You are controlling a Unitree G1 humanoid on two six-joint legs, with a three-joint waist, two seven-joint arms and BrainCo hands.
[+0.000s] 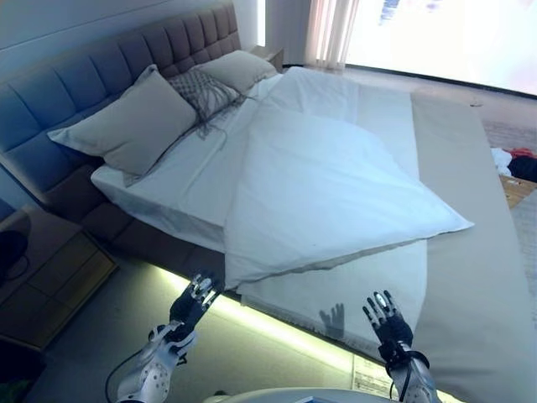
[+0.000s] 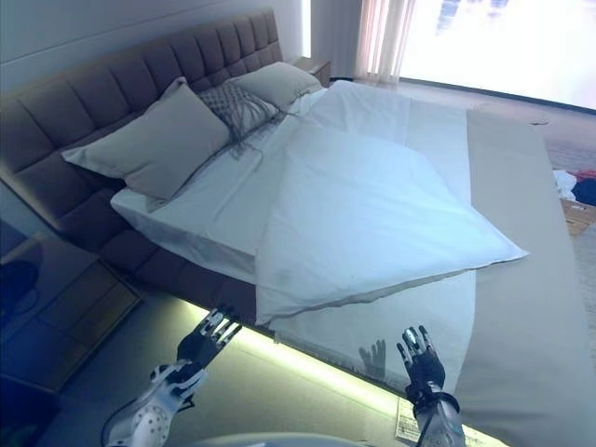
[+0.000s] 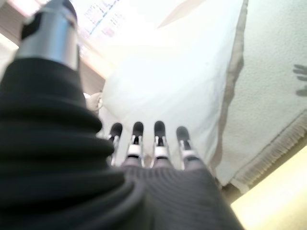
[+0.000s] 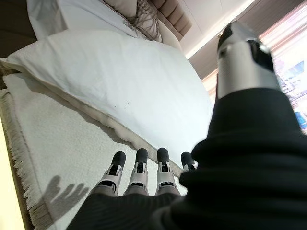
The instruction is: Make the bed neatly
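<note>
A bed with a padded headboard (image 1: 126, 59) fills the view. A white duvet (image 1: 327, 185) lies folded back over itself across the mattress, its lower corner (image 1: 239, 273) hanging near the bed's side edge. Under it shows a cream fringed blanket (image 1: 369, 294). Two large pillows (image 1: 134, 122) and a patterned cushion (image 1: 205, 91) lean at the headboard. My left hand (image 1: 191, 306) is open, fingers straight, just below the duvet's corner and apart from it. My right hand (image 1: 388, 323) is open too, hovering over the blanket's fringed edge, holding nothing.
A wooden bedside table (image 1: 50, 277) stands at the left. A lit strip (image 1: 277, 332) glows under the bed frame. Clothes (image 1: 516, 161) lie on the floor past the foot of the bed, by a bright window with curtains (image 1: 331, 29).
</note>
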